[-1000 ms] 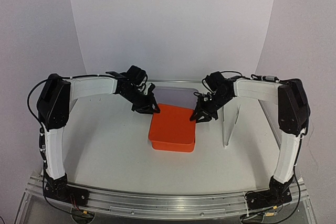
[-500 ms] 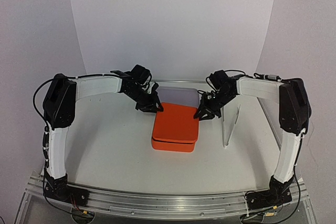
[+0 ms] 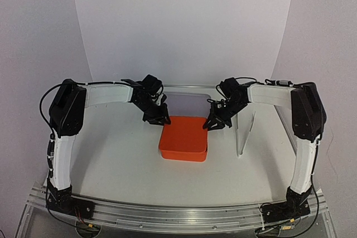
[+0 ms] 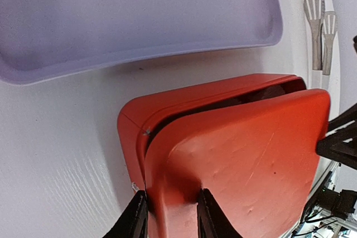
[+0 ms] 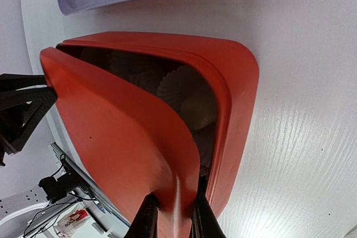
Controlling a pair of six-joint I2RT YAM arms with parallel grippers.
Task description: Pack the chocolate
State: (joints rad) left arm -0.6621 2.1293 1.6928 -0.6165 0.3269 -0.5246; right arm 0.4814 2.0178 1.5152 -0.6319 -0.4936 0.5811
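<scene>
- The left gripper (image 4: 170, 218) is clamped narrow on the far-left corner of an orange-red lid (image 4: 245, 160), with one black finger (image 4: 136, 218) on either side of the lid's rim.
- The right gripper (image 5: 174, 217) pinches the lid's far-right corner in the same way, and its fingers (image 5: 148, 221) are closed tight on the thin edge.
- Held between the two arms, the lid hangs tilted over a matching orange-red box (image 5: 240, 98). A gap shows along the far side, and the overhead view has the lid covering nearly all of the box.
- The pictures do not show whether the lid's near edge touches the box.
- Through the gap, the right wrist camera shows white fluted paper cups (image 5: 175, 85) packed inside the box.
- One pale, rounded piece of chocolate (image 5: 198, 111) sits in a cup near the far-right corner. The other pieces are hidden under the lid.
- The box stands at the middle of the white table (image 3: 111, 154), between the two arms.
- A pale purple, shallow tray (image 4: 139, 20) lies just beyond the box on the far side, apart from it.
- A pair of metal tongs (image 4: 319, 26) lies to the right of the box, near the right arm.
</scene>
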